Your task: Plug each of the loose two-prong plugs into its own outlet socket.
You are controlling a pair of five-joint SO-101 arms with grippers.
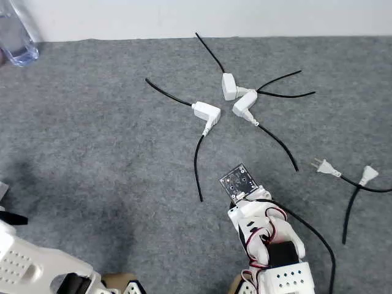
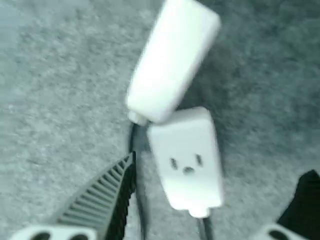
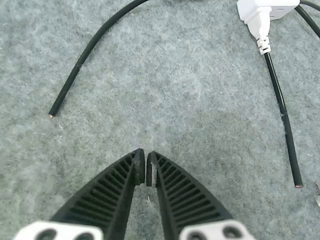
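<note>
Two loose white two-prong plugs (image 1: 328, 168) (image 1: 367, 176) lie on their black cords at the right of the grey carpet. Three white outlet blocks lie in the middle: one (image 1: 207, 113) on the left, and two touching (image 1: 229, 86) (image 1: 244, 104). My right arm (image 1: 263, 239) is below them. My right gripper (image 3: 146, 167) is shut on nothing just above bare carpet, with a white block (image 3: 260, 12) far ahead. In the left wrist view, an outlet socket (image 2: 187, 160) with vacant slots lies face up beside another white block (image 2: 172, 60). It sits between the spread fingers of my open left gripper (image 2: 220, 167).
Black cords fan out from the blocks, and loose cord ends (image 3: 52, 114) (image 3: 297, 184) lie on either side of my right gripper. A clear bottle (image 1: 15, 37) stands at the far left corner. My left arm's white body (image 1: 37, 263) sits at the near left corner.
</note>
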